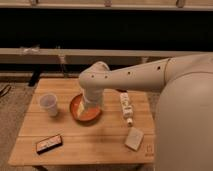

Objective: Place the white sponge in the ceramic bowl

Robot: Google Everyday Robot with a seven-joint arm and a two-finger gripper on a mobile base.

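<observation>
By the front-left corner of the light wooden desk lies a dark rectangular device with white marks, and the small flat off-white sponge rests by the front-right corner (flat on the wood). Farther back, a long white labelled bottle lies toward the right edge and a translucent plastic cup stands near the left edge. The gripper hangs above the round orange-red ceramic bowl mid-desk; whether it grips anything cannot be told.
</observation>
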